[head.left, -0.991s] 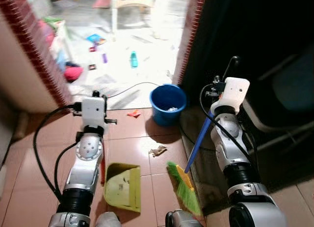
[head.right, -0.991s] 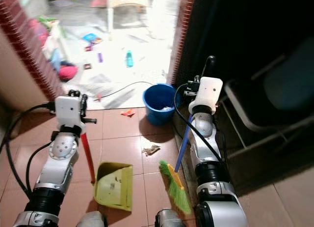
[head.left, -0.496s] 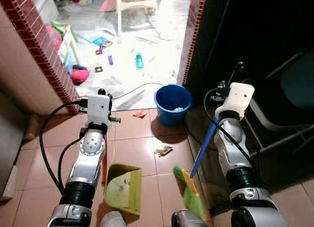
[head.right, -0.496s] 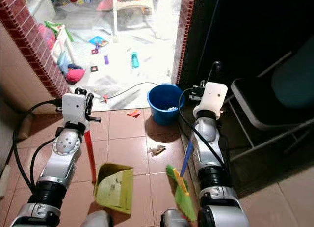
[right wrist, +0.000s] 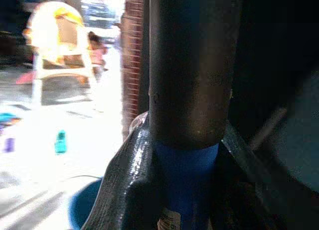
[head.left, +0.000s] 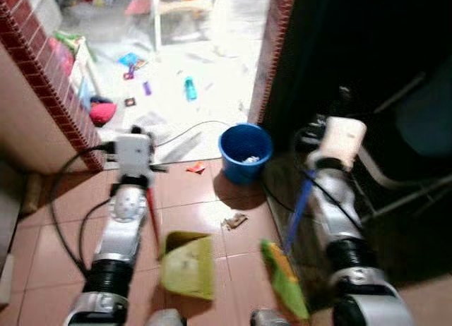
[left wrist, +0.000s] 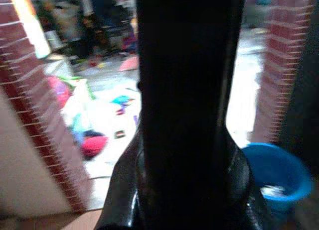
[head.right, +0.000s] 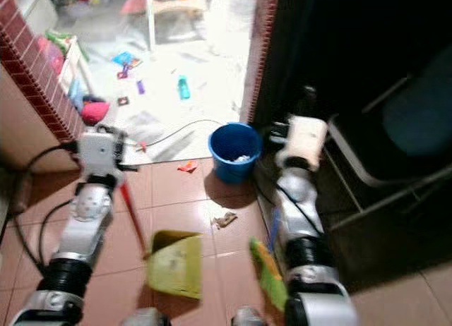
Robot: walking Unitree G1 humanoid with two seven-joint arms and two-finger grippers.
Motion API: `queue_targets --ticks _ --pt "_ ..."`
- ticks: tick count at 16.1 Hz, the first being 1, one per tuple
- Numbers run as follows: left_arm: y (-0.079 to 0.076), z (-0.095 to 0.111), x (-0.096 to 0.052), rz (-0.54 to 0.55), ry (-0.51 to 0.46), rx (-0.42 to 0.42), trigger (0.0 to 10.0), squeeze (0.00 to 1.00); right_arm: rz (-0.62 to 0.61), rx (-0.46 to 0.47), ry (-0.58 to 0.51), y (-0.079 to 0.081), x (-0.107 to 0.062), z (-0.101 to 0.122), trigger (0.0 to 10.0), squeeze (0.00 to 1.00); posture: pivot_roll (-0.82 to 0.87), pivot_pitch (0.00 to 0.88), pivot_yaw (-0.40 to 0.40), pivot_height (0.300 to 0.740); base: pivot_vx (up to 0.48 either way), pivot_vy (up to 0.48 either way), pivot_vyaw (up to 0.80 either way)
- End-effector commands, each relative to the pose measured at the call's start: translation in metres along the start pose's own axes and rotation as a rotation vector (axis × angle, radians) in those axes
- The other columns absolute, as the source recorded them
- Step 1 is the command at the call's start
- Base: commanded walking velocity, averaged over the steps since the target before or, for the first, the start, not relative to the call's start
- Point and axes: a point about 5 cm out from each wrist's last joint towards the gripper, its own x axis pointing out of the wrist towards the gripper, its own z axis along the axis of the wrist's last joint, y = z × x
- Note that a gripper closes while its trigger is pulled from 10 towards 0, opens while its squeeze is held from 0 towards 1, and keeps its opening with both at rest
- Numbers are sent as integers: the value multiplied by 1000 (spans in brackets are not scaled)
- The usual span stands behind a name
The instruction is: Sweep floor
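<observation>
Reddish-brown tiled floor (head.left: 198, 206) here, with a brick-edged doorway at the far side opening onto a bright, toy-littered area, and a dark room off to the right. A blue bucket (head.left: 244, 151) sits at the far edge of the tiles by the doorway, with a small orange scrap (head.left: 195, 168) just left of it and a crumpled bit of litter (head.left: 234, 219) nearer, roughly mid-floor.

The left gripper (left wrist: 187, 140) is closed round the red handle (head.left: 152, 216) of the yellow-green dustpan (head.left: 187, 264), which sits on the tiles near the robot. The right gripper (right wrist: 187, 155) is clamped on the blue broom handle (head.left: 299, 208); the wrist view shows the fingers hugging the pole. The green bristle head (head.left: 282, 279) is down at the near right.

What's changed: the whole view has shifted and gone blurry compared with half a second ago, so that's the robot moving or turning, not the stuff on the floor. Relative to each other, the pan and broom head look much the same, pan left, bristles right, with a gap between. The crumpled litter is still unswept, lying beyond both tools.

So I'd say it's still lining up, and the actual sweep of that litter toward the pan hasn't happened yet.
</observation>
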Motion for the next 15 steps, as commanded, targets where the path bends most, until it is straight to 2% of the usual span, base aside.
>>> queue_targets --ticks 1,4,13,15 --pt "-3 13 5 5 -58 18 10000 0 -22 5 -47 -7 7 11 10000 0 -44 84 8 740 341 337 0" --pt "-4 15 5 5 -70 29 10000 0 -22 -16 -62 -9 10 13 10000 0 -47 89 3 740 363 311 0" --pt "-12 13 3 -21 -58 8 10000 0 -28 -57 -85 -9 12 17 10000 0 -46 93 1 740 458 0 0" --pt "-13 13 3 -18 -59 2 10000 0 -26 -59 -87 -8 12 17 10000 0 -46 92 0 740 0 0 0"
